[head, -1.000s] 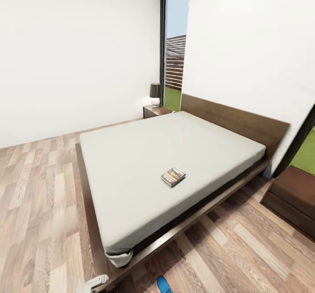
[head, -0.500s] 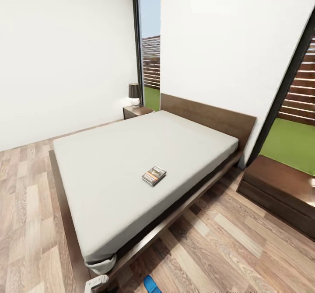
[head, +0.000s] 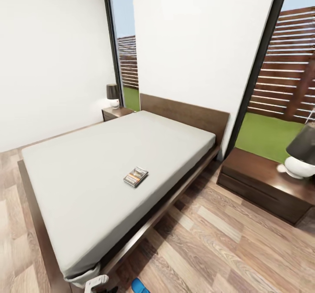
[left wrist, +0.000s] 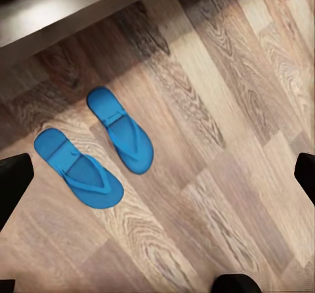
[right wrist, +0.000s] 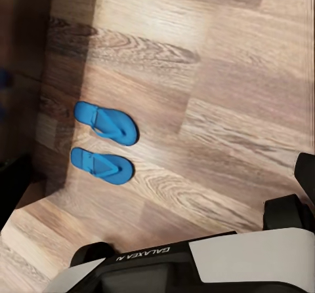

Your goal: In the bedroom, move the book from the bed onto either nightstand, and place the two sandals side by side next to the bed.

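The book (head: 135, 177) lies flat on the grey mattress of the bed (head: 87, 170), toward its near side. One nightstand (head: 116, 113) stands at the bed's far side, the other (head: 258, 183) at its near side on the right. Both blue sandals lie side by side on the wood floor beside the bed frame, one sandal (left wrist: 122, 129) next to the other (left wrist: 77, 168); the pair (right wrist: 104, 142) also appears in the right wrist view, and a blue tip (head: 139, 286) at the head view's lower edge. My left gripper (left wrist: 161, 172) and right gripper (right wrist: 159, 181) hang open above the floor, holding nothing.
Each nightstand carries a lamp, a dark-shaded one (head: 113, 95) at the far side and another (head: 301, 158) at the near right. Tall black-framed windows flank the headboard. My own white base (right wrist: 197, 267) sits beside the sandals. Wood floor runs between bed and near nightstand.
The whole head view has swung to the right, so the camera moved. The near nightstand and its lamp have come into view. Book and bed stay put.
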Robot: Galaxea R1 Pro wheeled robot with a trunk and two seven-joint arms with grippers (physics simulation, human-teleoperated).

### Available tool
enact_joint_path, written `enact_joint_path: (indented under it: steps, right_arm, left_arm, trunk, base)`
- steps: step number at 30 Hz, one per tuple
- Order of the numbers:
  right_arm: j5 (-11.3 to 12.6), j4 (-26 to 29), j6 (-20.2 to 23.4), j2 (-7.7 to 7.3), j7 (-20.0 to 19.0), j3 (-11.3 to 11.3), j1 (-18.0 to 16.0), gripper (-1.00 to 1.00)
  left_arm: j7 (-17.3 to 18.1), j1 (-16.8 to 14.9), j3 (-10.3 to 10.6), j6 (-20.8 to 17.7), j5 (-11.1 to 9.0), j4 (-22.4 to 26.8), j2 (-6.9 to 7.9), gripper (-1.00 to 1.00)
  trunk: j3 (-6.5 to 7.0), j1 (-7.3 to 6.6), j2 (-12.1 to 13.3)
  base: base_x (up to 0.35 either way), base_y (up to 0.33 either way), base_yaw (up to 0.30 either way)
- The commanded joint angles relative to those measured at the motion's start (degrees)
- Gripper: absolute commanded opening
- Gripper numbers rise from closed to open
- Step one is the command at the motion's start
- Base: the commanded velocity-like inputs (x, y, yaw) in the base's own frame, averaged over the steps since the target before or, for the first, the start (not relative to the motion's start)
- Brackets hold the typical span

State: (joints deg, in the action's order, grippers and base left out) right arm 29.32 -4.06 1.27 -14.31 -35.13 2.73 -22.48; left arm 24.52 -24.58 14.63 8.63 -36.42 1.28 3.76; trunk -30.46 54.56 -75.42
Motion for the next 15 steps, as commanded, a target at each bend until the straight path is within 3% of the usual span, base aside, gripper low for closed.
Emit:
enact_joint_path:
  steps: [1, 10, 15]
  right_arm:
    - [0.2, -0.2, 0.1, -0.02, -0.3, 0.3, -0.1, 1.00]
    - [0.2, -0.2, 0.1, -0.02, -0.3, 0.3, -0.1, 1.00]
    - [0.2, -0.2, 0.1, -0.02, -0.3, 0.3, -0.1, 1.00]
  left_arm:
    - [0.2, 0.0, 0.5, 0.2, -0.4, -0.1, 0.02, 1.00]
    - [0.2, 0.0, 0.5, 0.2, -0.4, -0.1, 0.02, 1.00]
    - [0.3, 0.0, 0.5, 0.2, -0.4, -0.1, -0.01, 1.00]
  trunk:
    - [-0.05, 0.00, 0.0]
    - [-0.05, 0.00, 0.0]
    - [-0.05, 0.00, 0.0]
  base:
    - [0.000, 0.000, -0.300]
    - [-0.001, -0.001, -0.300]
    - [-0.118, -0.059, -0.300]
